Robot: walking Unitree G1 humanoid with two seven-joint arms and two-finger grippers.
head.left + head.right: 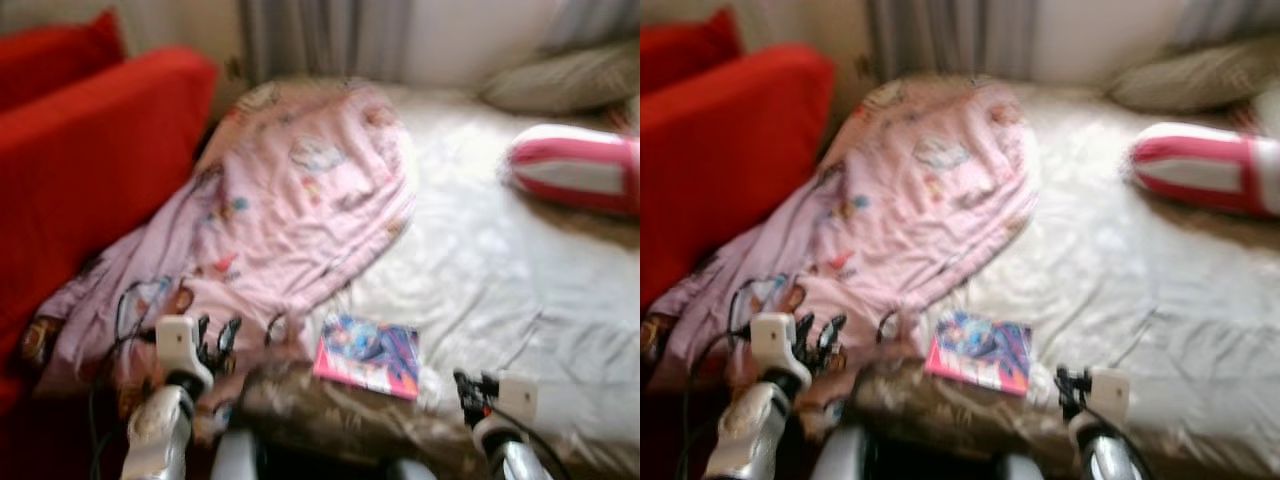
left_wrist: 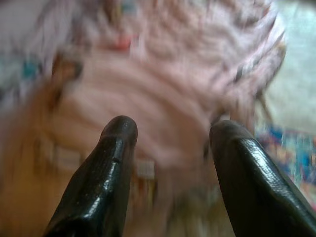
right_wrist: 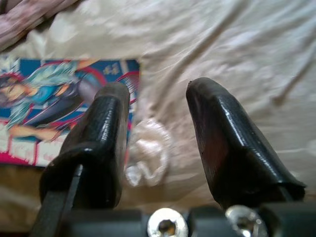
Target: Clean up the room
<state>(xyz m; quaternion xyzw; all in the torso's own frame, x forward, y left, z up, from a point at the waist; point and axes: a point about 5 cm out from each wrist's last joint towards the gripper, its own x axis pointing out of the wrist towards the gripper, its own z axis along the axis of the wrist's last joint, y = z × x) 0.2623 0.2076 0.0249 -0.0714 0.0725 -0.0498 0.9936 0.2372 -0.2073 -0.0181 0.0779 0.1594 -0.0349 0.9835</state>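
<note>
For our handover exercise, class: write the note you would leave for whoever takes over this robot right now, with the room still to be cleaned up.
Left gripper: open, empty, over the rumpled pink blanket at the bed's near edge.
Right gripper: open, empty, above the bedsheet beside the comic book.
A small crumpled clear wrapper lies between its fingers on the sheet.
Red-and-white pillow lies at far right.
Done: nothing visibly tidied.
Left: blanket, book, wrapper.
</note>
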